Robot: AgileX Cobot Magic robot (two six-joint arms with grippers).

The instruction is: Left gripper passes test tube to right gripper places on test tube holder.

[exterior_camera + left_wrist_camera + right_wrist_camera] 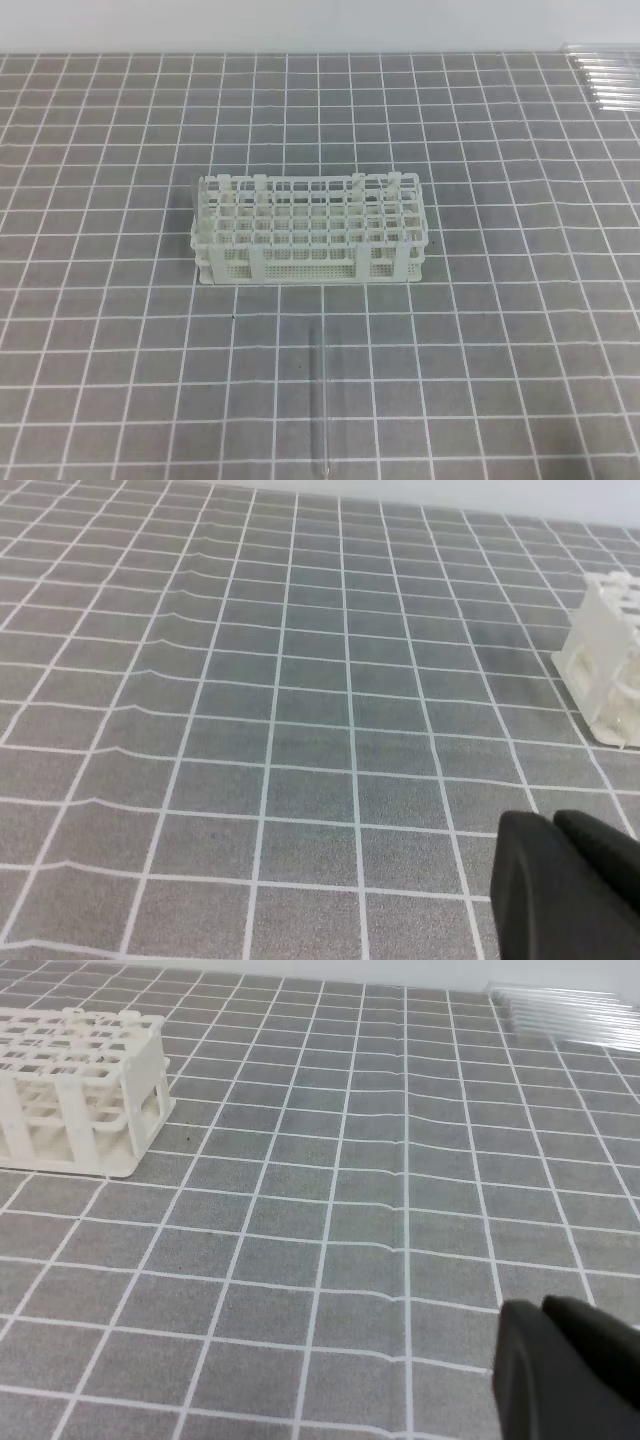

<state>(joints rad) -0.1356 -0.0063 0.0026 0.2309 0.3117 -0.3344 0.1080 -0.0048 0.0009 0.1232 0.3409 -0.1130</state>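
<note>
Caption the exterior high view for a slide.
White test tube holder on grey gridded mat, one test tube lying in front.

We see the left gripper (553,825) low at bottom right, black fingers (530,880) pressed together, nothing between them. Grey gridded tabletop (250,700) fills the view. One end of the test tube holder (608,660) shows at right edge.

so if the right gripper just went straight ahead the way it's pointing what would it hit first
Probably nothing: ahead of the right gripper lies only bare grid mat. The test tube holder sits off to the left, and spare tubes lie far back, though depth is unclear.
</note>
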